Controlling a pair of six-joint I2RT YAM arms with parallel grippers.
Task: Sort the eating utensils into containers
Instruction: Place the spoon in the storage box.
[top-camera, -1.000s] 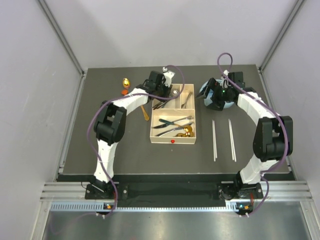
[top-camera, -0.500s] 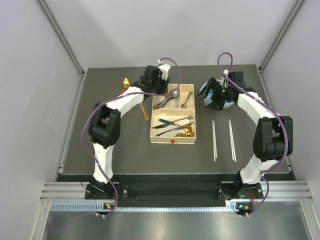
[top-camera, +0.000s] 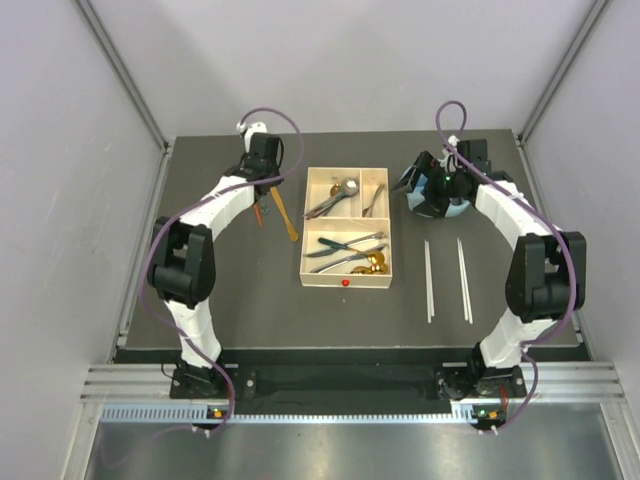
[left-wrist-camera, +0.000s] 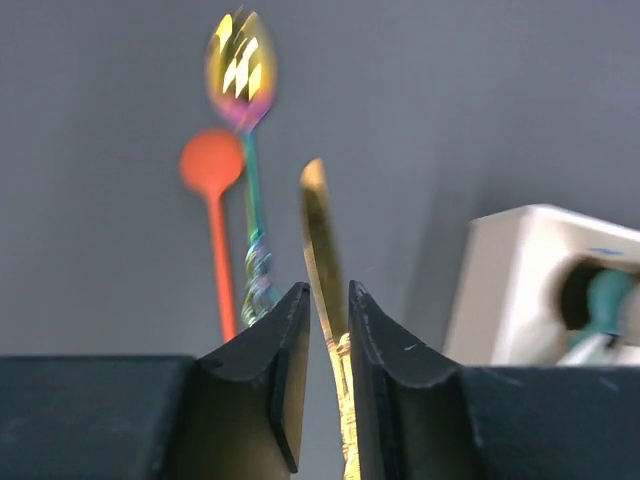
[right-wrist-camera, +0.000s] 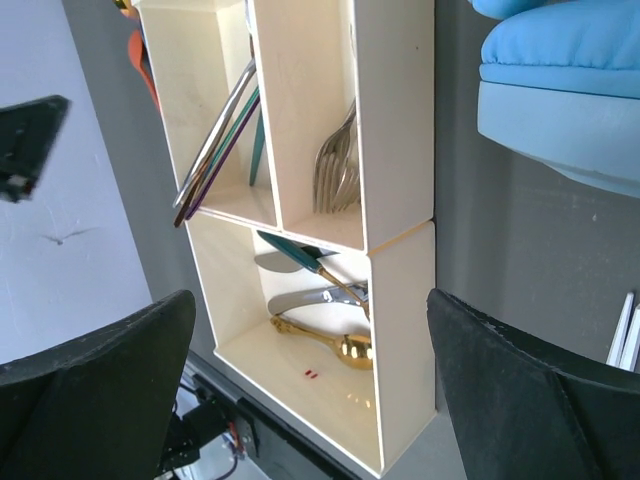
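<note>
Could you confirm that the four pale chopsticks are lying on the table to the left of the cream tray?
Not quite, the side is wrong. The four pale chopsticks are lying on the table to the right of the cream tray, as the top external view shows.

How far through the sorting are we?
Done: several utensils lie in the tray. In hand: nothing. Remaining: a gold utensil, the orange spoon, the iridescent utensil beside it, and four chopsticks right of the tray.

Soft even light; gold spoon (left-wrist-camera: 240, 65) blurred, glinting
</note>
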